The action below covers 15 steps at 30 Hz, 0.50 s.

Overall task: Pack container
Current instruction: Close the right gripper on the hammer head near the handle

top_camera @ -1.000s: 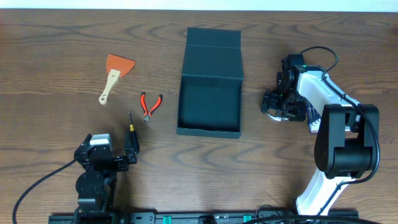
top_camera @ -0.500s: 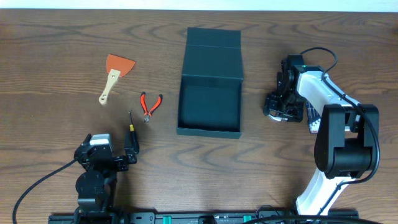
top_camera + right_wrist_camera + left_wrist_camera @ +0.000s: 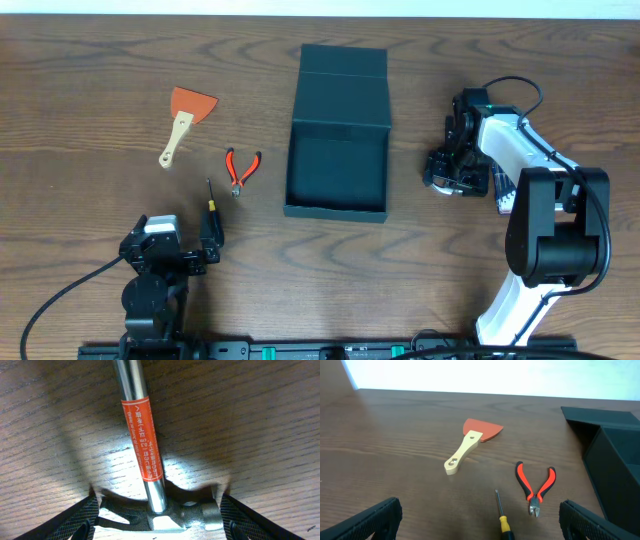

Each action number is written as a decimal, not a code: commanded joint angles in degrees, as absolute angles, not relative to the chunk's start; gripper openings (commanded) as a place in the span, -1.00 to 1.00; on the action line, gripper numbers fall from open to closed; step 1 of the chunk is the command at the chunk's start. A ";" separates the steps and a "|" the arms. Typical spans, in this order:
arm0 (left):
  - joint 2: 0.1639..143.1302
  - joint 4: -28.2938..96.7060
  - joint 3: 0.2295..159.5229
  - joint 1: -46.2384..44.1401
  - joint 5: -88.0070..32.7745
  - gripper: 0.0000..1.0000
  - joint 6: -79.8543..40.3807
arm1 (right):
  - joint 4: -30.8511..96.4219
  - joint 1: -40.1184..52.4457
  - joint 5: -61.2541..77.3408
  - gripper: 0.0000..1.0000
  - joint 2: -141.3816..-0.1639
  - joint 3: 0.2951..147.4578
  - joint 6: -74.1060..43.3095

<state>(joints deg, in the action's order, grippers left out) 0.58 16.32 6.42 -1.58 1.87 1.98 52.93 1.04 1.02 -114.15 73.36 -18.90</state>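
Container (image 3: 336,172) sits lid-open at the centre of the desk (image 3: 100,60) in the overhead frame, my right claw (image 3: 160,520) just right of it, spread wide astride a chrome-shafted tool (image 3: 142,445) without gripping, my left claw (image 3: 480,515) at lower left gaping empty.

We read this as a robotics lab bench. Two robot arms, the left arm (image 3: 150,280) and the right arm (image 3: 545,235), stand on a rail (image 3: 320,350) along the front edge of a wood-grain tabletop (image 3: 100,60). A black cable (image 3: 60,295) trails off the left one. Hand tools lie spaced apart like test props: scraper (image 3: 185,115), cutters (image 3: 241,168), screwdriver (image 3: 211,205), and a chrome shaft (image 3: 142,435) with an orange label. Behind the tabletop there's only a plain white backdrop (image 3: 470,372).
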 commanded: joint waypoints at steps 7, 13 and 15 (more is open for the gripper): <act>0.23 17.54 5.78 -1.37 1.91 0.97 2.76 | 52.93 1.17 -1.04 0.60 -115.00 72.07 -19.31; 0.23 17.54 5.78 -1.37 1.91 0.97 2.76 | 52.80 1.17 -1.06 0.54 -115.00 72.07 -19.29; 0.23 17.54 5.78 -1.37 1.91 0.97 2.76 | 52.64 1.17 -1.06 0.49 -115.00 72.07 -19.29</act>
<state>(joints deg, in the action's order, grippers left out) 0.58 16.32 6.42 -1.58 1.87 1.98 52.82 1.04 1.08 -114.15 73.36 -18.90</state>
